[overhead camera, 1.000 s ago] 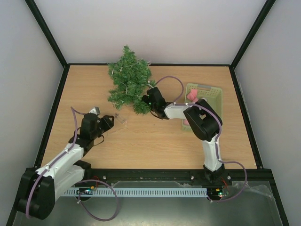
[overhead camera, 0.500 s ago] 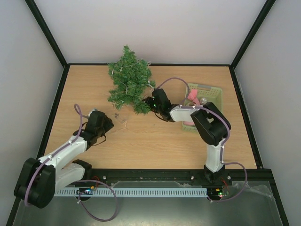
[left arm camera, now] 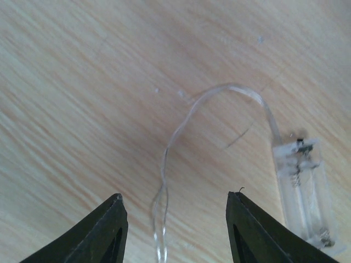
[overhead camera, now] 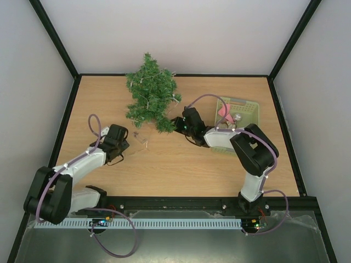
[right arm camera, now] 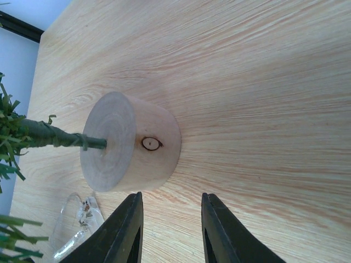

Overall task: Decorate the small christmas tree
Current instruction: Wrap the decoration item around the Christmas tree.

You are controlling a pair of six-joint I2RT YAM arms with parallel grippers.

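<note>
The small christmas tree (overhead camera: 150, 93) stands at the back of the table with a thin light string wound through its branches. Its pale wooden base (right arm camera: 131, 143) and green trunk (right arm camera: 55, 137) show in the right wrist view. My right gripper (right arm camera: 171, 196) is open and empty, its tips just short of the base; in the top view it (overhead camera: 177, 123) sits under the tree's right side. The clear battery box (left arm camera: 303, 186) of the string lies on the wood, its wire (left arm camera: 164, 181) running between the fingers of my open left gripper (left arm camera: 175, 197), (overhead camera: 126, 143).
A green basket (overhead camera: 248, 105) stands at the right with a pink ornament (overhead camera: 224, 112) and a silver ball (overhead camera: 237, 116) in it. The battery box (overhead camera: 140, 137) lies in front of the tree. Black rails edge the table.
The left arm has swung its elbow in toward the table, its gripper staying near the battery box. The right arm's elbow has moved right and the gripper has eased back from the tree.
</note>
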